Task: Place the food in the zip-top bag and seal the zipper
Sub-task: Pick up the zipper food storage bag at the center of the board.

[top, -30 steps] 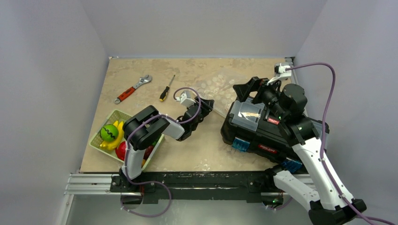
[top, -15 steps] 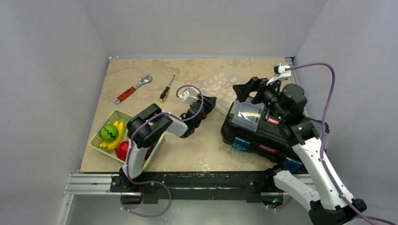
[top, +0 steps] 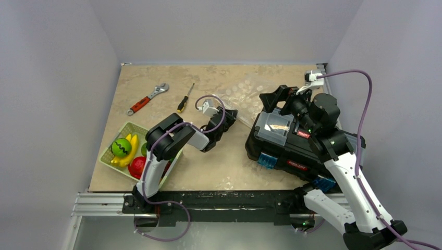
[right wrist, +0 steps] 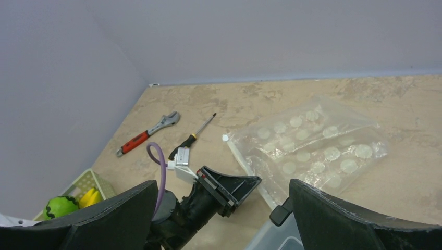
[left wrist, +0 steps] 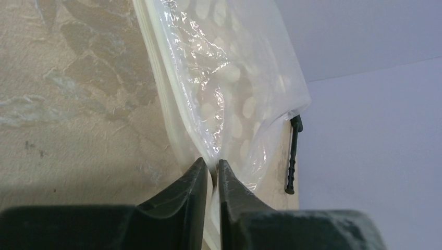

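In the top view, the clear, floppy zip-top bag (top: 246, 89) printed with whitish dots lies flat on the beige worktop (top: 172, 78), right of centre. It stretches away toward the upper right. The left gripper (left wrist: 211, 165), the nearer of the 2, meets its near edge, jaws narrowed and apparently pinching the film. The right gripper (right wrist: 223, 188) gapes wide, holding nothing. The toy food (top: 124, 150) sits lower left in the pale green mesh basket (top: 106, 159).

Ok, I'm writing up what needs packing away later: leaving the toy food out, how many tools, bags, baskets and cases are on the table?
Tools: 3 (wrench, screwdriver, hammer)
Bag: 1
Basket: 1
Case: 1
Total: 6
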